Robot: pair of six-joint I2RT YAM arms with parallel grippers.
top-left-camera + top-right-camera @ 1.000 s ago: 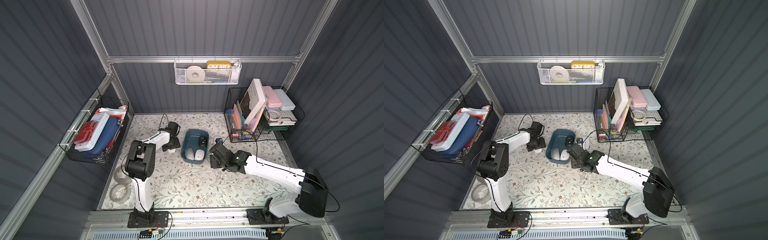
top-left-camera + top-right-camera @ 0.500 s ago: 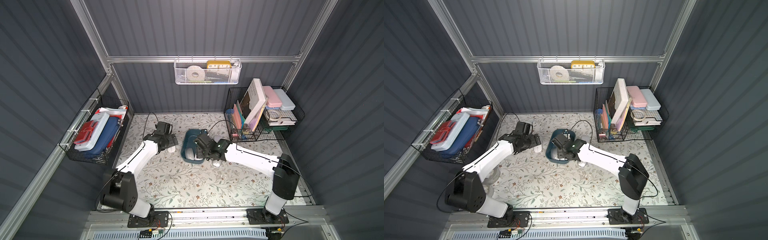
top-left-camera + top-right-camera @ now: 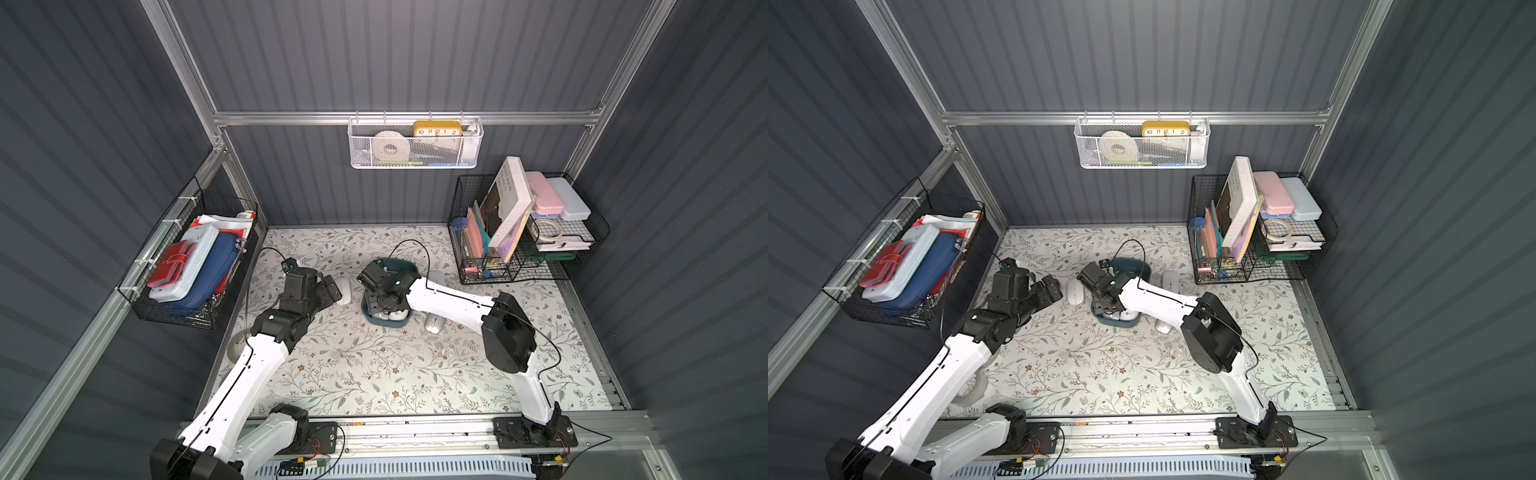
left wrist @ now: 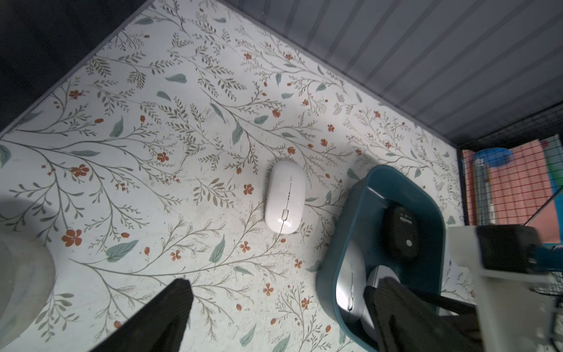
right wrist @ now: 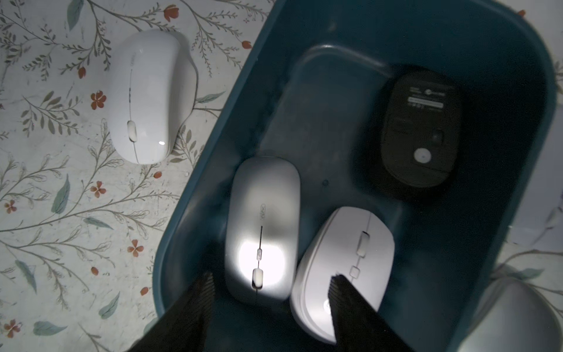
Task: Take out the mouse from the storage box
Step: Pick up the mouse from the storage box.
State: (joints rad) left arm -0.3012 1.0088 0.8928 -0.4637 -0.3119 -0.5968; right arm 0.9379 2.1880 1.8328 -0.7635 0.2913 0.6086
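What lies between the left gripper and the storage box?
A white mouse on the floral mat, apart from the storage box and just ahead of the left gripper; both top views show it.

Legible: black numerals 10, 11, 12, 1, 2 ran across the top of the dial of the yellow clock [image 3: 437,128] in the white mesh basket [image 3: 440,154]. They read the same in both top views.

Not legible:
- White printed label lines and a small logo stood on the underside of the black mouse [image 5: 422,128] in the storage box [image 5: 502,45].
- A small brand mark sat on the back of the silver mouse [image 5: 262,225].
- Rows of lettering on the cover of the book [image 3: 505,195] in the black wire basket [image 3: 461,179] were too small to read.
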